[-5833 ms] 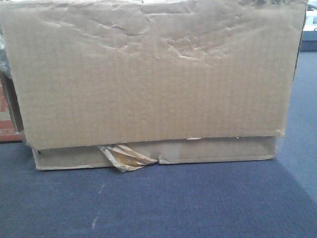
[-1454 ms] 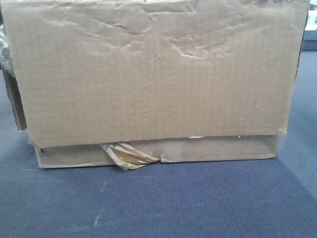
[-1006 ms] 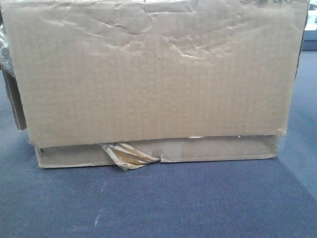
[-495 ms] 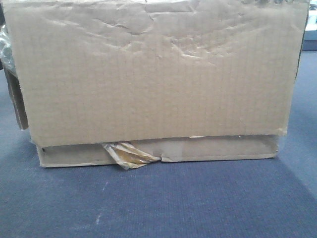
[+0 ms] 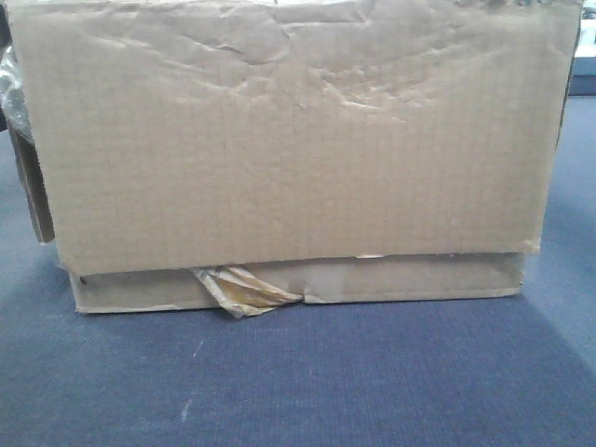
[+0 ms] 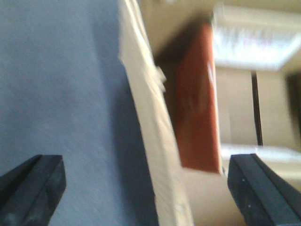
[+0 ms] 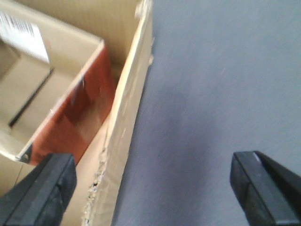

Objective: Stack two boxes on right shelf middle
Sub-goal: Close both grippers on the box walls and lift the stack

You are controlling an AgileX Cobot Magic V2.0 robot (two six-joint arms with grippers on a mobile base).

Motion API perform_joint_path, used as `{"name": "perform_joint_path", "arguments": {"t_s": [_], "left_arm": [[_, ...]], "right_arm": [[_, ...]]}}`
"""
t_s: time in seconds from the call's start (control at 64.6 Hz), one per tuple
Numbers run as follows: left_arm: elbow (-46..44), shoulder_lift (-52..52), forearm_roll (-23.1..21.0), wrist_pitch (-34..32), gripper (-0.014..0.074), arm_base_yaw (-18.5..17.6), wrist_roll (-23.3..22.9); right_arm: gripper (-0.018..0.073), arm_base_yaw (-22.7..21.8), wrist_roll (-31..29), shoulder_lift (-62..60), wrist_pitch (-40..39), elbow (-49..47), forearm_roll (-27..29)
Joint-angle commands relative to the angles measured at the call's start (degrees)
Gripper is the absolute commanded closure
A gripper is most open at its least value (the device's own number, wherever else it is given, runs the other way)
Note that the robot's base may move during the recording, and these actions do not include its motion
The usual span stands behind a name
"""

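Tall creased box (image 5: 289, 140) atop flatter box (image 5: 410, 279), yellowish tape scrap (image 5: 244, 291), blue carpet (image 5: 298, 382), left tool (image 6: 148, 188) and right tool (image 7: 150, 188) both released, astride cardboard wall (image 7: 124, 122)

Inside the wide-open right claw (image 7: 153, 188), a cardboard box wall (image 7: 124, 127); carpet (image 7: 211, 94) free along its outer side.

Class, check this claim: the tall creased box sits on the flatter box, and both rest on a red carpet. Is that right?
No. The carpet is blue, not red; the front-facing view shows it. The tall creased box does sit on the flatter box.
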Motion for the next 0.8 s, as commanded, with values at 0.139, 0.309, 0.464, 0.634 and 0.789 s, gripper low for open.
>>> {"name": "perform_joint_path", "arguments": {"t_s": [0.139, 0.309, 0.464, 0.634, 0.789], "left_arm": [[6.4, -0.2, -0.7, -0.4, -0.0004, -0.7, 0.2], [7.7, 1.5, -1.0, -0.4, -0.0004, -0.7, -0.1], [7.7, 2.7, -1.4, -0.4, -0.0003, -0.7, -0.7], [7.8, 2.8, -1.4, -0.4, 0.0144, -0.7, -2.1], [7.8, 2.8, -1.4, -0.4, 0.065, -0.7, -2.1]], "right_arm": [[-0.0009, 1.7, -2.3, 6.3, 0.5, -0.5, 3.2], [-0.0009, 1.8, -2.3, 12.1, 0.6, -0.5, 2.7], [0.0014, 1.8, -2.3, 14.8, 0.7, -0.5, 2.6], [0.0279, 1.8, -2.3, 14.6, 0.0, -0.5, 2.6], [0.0699, 1.8, -2.3, 14.6, 0.3, -0.5, 2.6]]}}
